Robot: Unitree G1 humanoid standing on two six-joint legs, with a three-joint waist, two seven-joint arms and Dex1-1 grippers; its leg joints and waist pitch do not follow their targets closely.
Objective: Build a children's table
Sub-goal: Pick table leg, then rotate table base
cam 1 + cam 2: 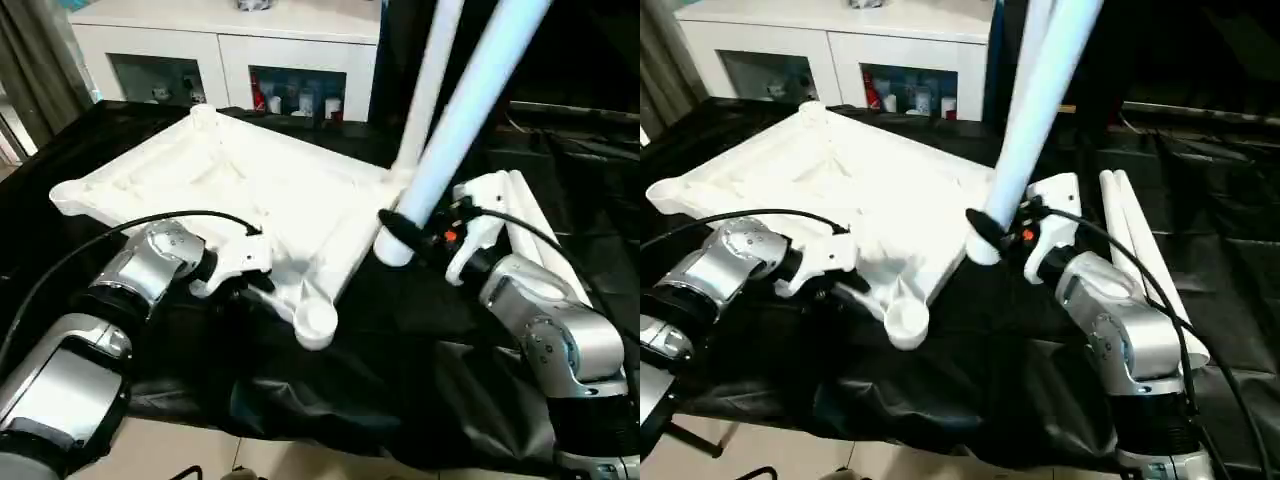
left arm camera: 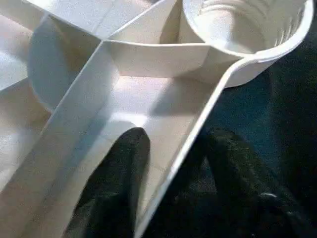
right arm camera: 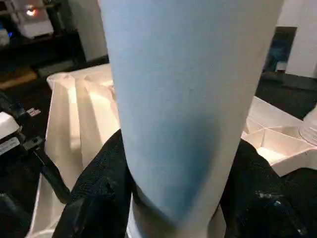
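White plastic top (image 1: 230,190) lies underside up on a black-draped table (image 1: 400,330), near corner socket (image 1: 315,322) pointing at the robot.

Head views: left gripper (image 1: 245,285) sits at the top's near edge, just beside that socket. Right gripper (image 1: 425,235) holds one leg (image 1: 460,120) near its lower end, leg tilted up and away, its butt just off the top's right edge. A second leg (image 1: 430,70) stands behind it at the top's far right corner; seated or not, cannot tell. Two more legs (image 1: 1130,240) lie side by side on the cloth right of the right arm. Count: one top, four legs. Three sockets readable: near, far (image 1: 203,118), left (image 1: 62,195). White cabinet (image 1: 220,50) behind.

Left wrist view: fingers (image 2: 119,183) straddle the rim wall (image 2: 183,153), one inside the ribbed bay, one outside, part open. Clamped yet, cannot tell.

Right wrist view: fingers (image 3: 94,193) sit on both sides of the leg, gripping it at about half opening.

Handling, my read: the top is stiff and light but broad, so it will skate on the cloth. Pinching a rim wall or rib beside the socket is the right hold. Legs are light, smooth, tapered tubes, slippery in a two-finger grip; hold low near the insertion end to keep leverage down.
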